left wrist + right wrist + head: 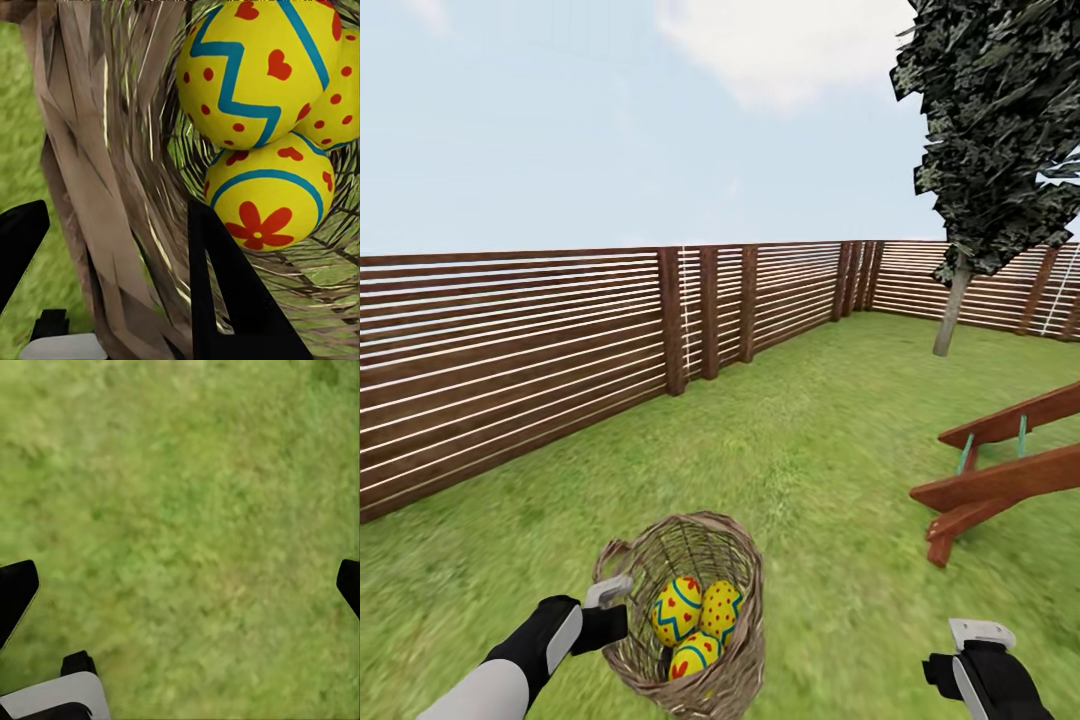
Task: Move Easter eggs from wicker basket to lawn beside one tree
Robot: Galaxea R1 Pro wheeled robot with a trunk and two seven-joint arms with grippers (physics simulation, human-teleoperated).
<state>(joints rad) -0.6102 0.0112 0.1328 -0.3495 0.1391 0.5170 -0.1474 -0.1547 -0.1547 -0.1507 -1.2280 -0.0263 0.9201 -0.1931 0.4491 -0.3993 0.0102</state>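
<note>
The brown wicker basket (pixel 748 640) is held tilted above the lawn (pixel 810 440) at the bottom of the head view, with three yellow Easter eggs (pixel 678 609) painted in red and blue inside it. My left gripper (pixel 610 607) straddles its left rim. In the left wrist view one finger (pixel 225 292) is inside and the other outside, pinching the wicker wall (pixel 112 150) beside the eggs (pixel 255 75). My right gripper (pixel 980 640) hangs open over bare grass (pixel 187 472). A tree (pixel 952 310) with a slim pale trunk stands at the far right by the fence.
A brown slatted fence (pixel 510 350) bounds the garden on the left and at the back. Reddish-brown wooden beams (pixel 1000 470) of a low structure stand on the grass at the right, between me and the tree.
</note>
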